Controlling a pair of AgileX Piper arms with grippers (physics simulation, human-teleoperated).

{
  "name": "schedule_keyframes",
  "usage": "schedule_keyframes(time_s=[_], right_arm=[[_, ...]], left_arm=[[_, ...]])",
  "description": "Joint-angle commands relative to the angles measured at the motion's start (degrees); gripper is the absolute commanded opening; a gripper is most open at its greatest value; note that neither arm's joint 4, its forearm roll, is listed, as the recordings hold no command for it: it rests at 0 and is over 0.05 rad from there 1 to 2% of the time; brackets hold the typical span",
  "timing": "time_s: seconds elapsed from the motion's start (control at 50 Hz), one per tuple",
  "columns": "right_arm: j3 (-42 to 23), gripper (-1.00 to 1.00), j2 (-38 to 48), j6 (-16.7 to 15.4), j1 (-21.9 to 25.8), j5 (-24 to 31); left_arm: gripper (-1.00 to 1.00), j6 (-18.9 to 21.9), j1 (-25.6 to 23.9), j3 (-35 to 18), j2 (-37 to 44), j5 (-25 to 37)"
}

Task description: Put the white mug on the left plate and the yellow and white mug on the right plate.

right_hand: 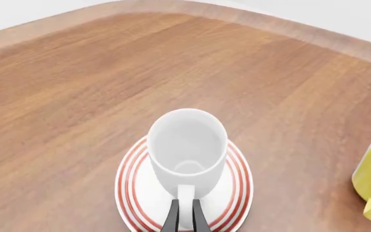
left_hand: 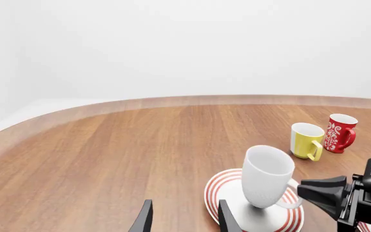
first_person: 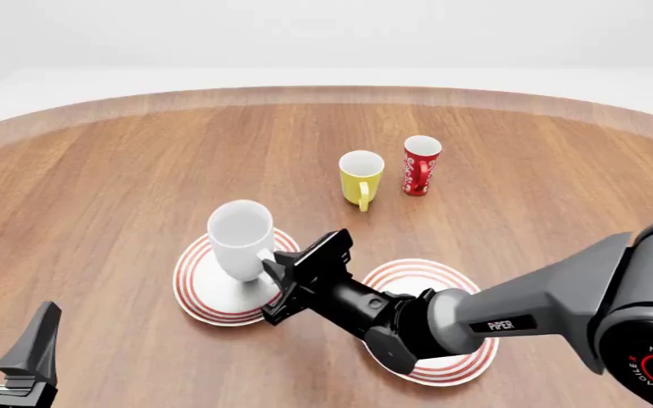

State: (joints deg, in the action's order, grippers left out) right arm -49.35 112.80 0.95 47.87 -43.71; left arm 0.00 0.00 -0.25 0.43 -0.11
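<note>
White ceramic mug point(first_person: 241, 239) stands upright on the red-ringed left plate point(first_person: 204, 293), its handle pinched in the right hand point(first_person: 280, 277); a crooked release could tip it. Left hand point(first_person: 9, 344) waits wide apart.

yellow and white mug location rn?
Front view: the yellow and white mug stands on bare table right of centre, beside the red mug, beyond both plates.

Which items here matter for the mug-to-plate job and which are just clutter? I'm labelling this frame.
Job items: white mug, held by the right gripper on the left plate; yellow and white mug; right plate.

Lying about: red mug. The left gripper is open and idle.
</note>
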Motion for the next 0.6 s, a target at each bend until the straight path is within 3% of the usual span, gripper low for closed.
schedule_keyframes(time_s=[0.02,0.54,0.56,0.6], right_arm=[[-0.33,-1.0,0.5,0.25,-0.05,-0.01],[-2.1,-1.0,2.39,-0.7,-0.49,1.81],[-2.22,1.0,2.42,-0.89,-0.67,1.93],[-2.55,1.0,2.65,-0.79,-0.87,2.25]], left_arm=[[1.0,0.0,0.0,0.0,0.0,0.0],[1.0,0.0,0.0,0.0,0.0,0.0],[1.0,0.0,0.0,0.0,0.0,0.0],[1.0,0.0,0.0,0.0,0.0,0.0]])
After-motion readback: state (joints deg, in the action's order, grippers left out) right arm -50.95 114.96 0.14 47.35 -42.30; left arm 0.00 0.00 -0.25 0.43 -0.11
